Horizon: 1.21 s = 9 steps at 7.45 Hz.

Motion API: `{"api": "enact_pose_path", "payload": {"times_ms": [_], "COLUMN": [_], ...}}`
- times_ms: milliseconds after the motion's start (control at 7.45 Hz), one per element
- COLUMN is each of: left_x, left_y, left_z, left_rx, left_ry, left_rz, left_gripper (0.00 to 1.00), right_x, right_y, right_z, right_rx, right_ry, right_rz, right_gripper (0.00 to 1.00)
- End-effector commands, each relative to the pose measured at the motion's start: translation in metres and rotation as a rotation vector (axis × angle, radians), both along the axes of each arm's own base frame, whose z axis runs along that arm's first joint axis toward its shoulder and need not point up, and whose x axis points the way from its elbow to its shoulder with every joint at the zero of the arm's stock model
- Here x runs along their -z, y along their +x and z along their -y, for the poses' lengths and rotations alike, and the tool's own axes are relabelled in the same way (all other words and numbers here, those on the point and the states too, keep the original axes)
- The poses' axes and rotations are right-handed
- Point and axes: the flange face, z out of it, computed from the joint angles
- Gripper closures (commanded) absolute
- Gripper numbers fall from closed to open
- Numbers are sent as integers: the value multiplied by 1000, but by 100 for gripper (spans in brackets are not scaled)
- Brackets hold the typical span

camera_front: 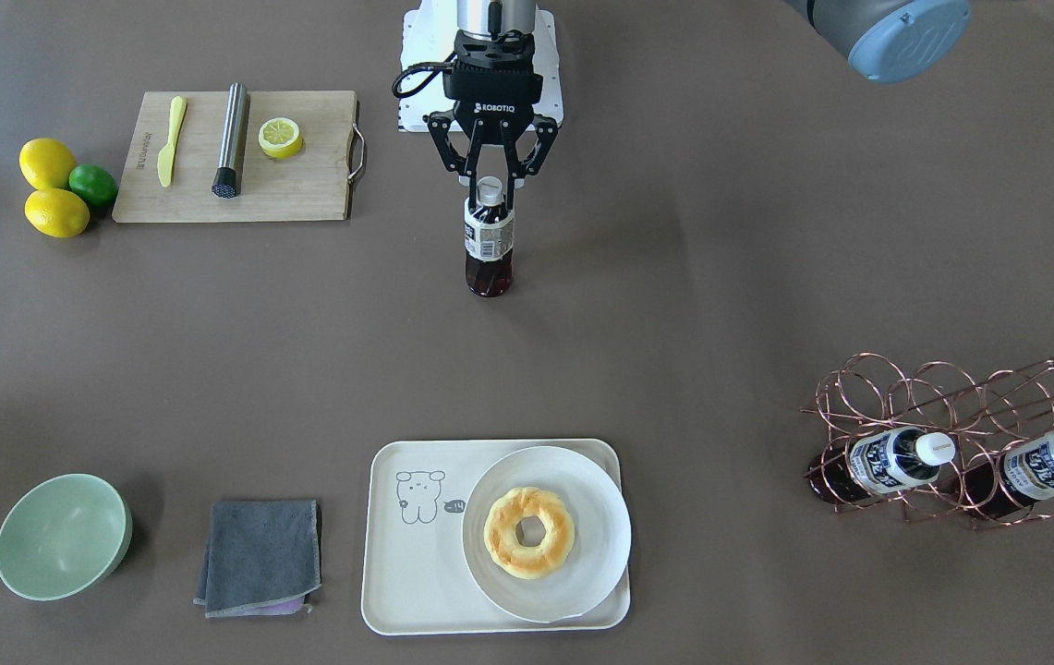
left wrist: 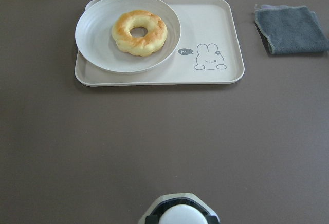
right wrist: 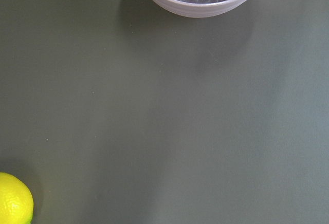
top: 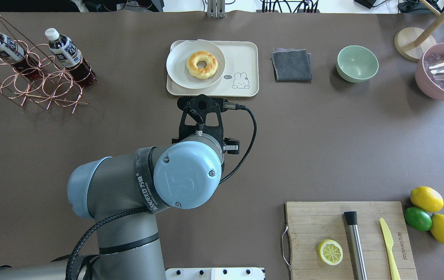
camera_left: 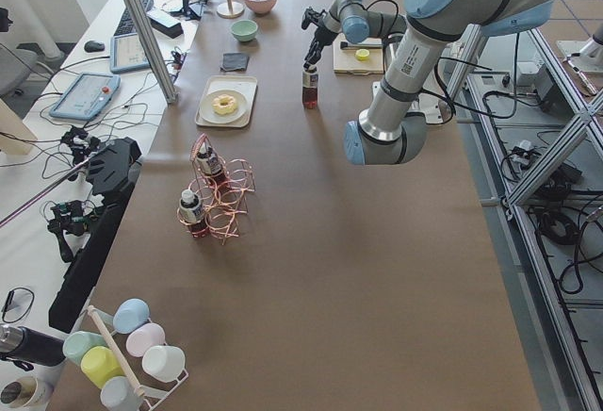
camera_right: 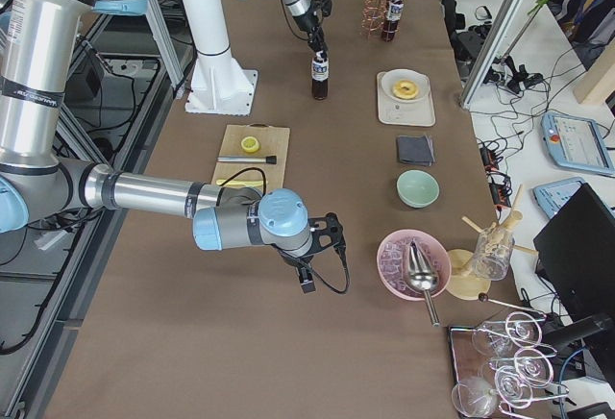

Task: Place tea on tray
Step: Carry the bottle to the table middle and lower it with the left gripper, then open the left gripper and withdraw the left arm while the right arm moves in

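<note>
Reddish-brown drink fills the tea [camera_front: 490,245], a small clear plastic bottle with a white cap. We judge it fairly heavy for its size, with thin walls that would give under a hard squeeze and a glossy label that could slip. The stiff neck just under the cap looks the soundest place to take it, and the left end effector [camera_front: 490,199] is opening around it there, one finger on either side. The bottle is upright at mid-counter, well apart from the tray [camera_front: 397,591]. Sweeping the front-facing view from left to right over the matte brown counter [camera_front: 720,277], we meet the lemons [camera_front: 46,163] and a lime [camera_front: 93,184]. Next come the cutting board [camera_front: 305,185], a green bowl [camera_front: 63,536] and a grey cloth [camera_front: 260,556]. Then comes the tray, whose bare part is the rabbit-drawing end. A round plate [camera_front: 600,545] with a doughnut [camera_front: 528,533] takes up the other end and overhangs the rim, so we judge the room for the bottle narrow. Far right stands a wire rack [camera_front: 905,388] holding two like bottles. The right end effector [camera_right: 304,263] hangs near a pink bowl of ice [camera_right: 413,263]; we cannot tell whether it is clenched or released.
</note>
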Motion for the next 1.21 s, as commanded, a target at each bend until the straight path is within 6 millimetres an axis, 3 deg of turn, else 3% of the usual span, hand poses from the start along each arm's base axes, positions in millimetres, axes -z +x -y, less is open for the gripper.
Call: {"api": "enact_pose_path", "payload": {"times_ms": [0, 269, 537, 671, 806, 940, 1074], "left_x": [1, 14, 10, -15, -36, -69, -84], "left_y": [-2, -20, -66, -106, -156, -188, -232], "left_z": [-1, -4, 18, 44, 58, 69, 100], "left_rx": [0, -1, -34, -38, -96, -162, -175], "left_ry": [2, 13, 6, -43, -20, -25, -68], "left_rz": [-4, -43, -39, -37, -14, 31, 21], "left_gripper": [31, 24, 18, 17, 16, 13, 4], "right_x": [12, 38, 72, 101, 127, 144, 159], "right_y": [0, -2, -13, -32, -51, -63, -79], "right_z": [5, 16, 20, 30, 32, 36, 44], "right_rx": [-4, -32, -40, -62, -69, -72, -71], "right_ry": [21, 27, 40, 13, -3, -7, -19], "right_rz": [2, 39, 65, 84, 98, 109, 120], "right_gripper": [0, 0, 0, 0, 0, 0, 0]}}
